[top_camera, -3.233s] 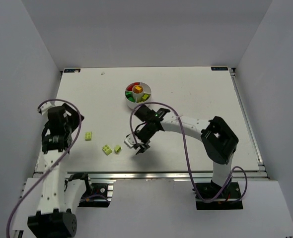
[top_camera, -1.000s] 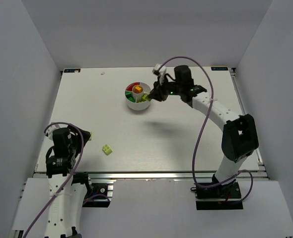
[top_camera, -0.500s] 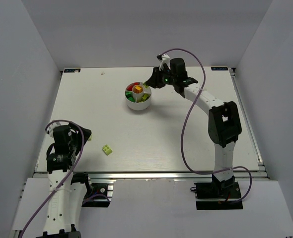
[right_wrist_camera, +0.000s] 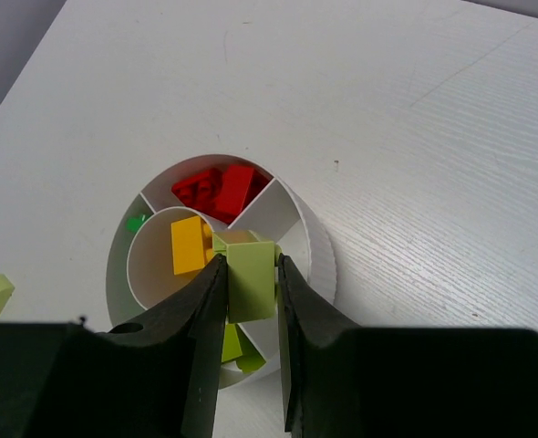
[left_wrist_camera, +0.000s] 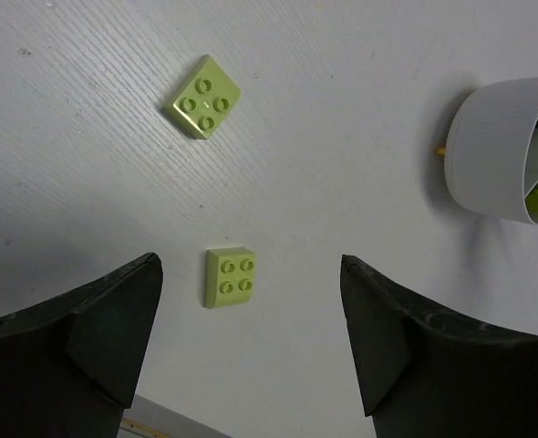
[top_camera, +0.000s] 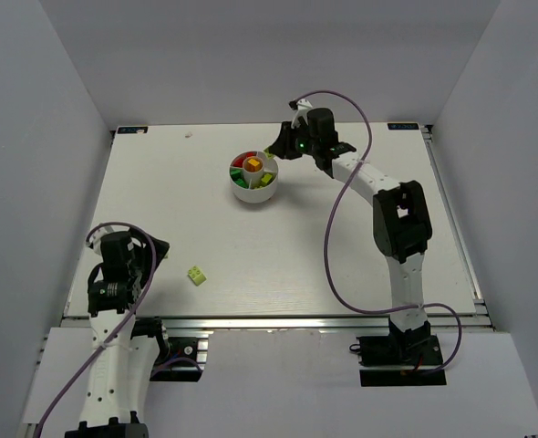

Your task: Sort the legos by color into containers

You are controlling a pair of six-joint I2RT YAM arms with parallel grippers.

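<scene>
The white round dish (top_camera: 253,189) stands at the table's far middle. My right gripper (right_wrist_camera: 251,265) hangs over it, shut on a pale lime brick (right_wrist_camera: 251,285) above the divider between the central cup and a right-hand wedge. Red bricks (right_wrist_camera: 219,187) fill one wedge, an orange-yellow brick (right_wrist_camera: 189,245) lies in the cup, a dark green one (right_wrist_camera: 137,221) sits at the left, and lime bricks (right_wrist_camera: 232,342) lie below the fingers. My left gripper (left_wrist_camera: 249,301) is open above the table, with a lime brick (left_wrist_camera: 231,276) just beyond its fingertips and another (left_wrist_camera: 205,109) further off.
In the top view one lime brick (top_camera: 197,275) lies near the front left, right of the left gripper (top_camera: 146,254). Grey walls enclose the table on three sides. The right arm (top_camera: 378,187) stretches across the far right part of the table.
The right arm has carried the lime brick from the front of the table to above the dish and has nearly settled there. The left arm has drawn back to the front left.
</scene>
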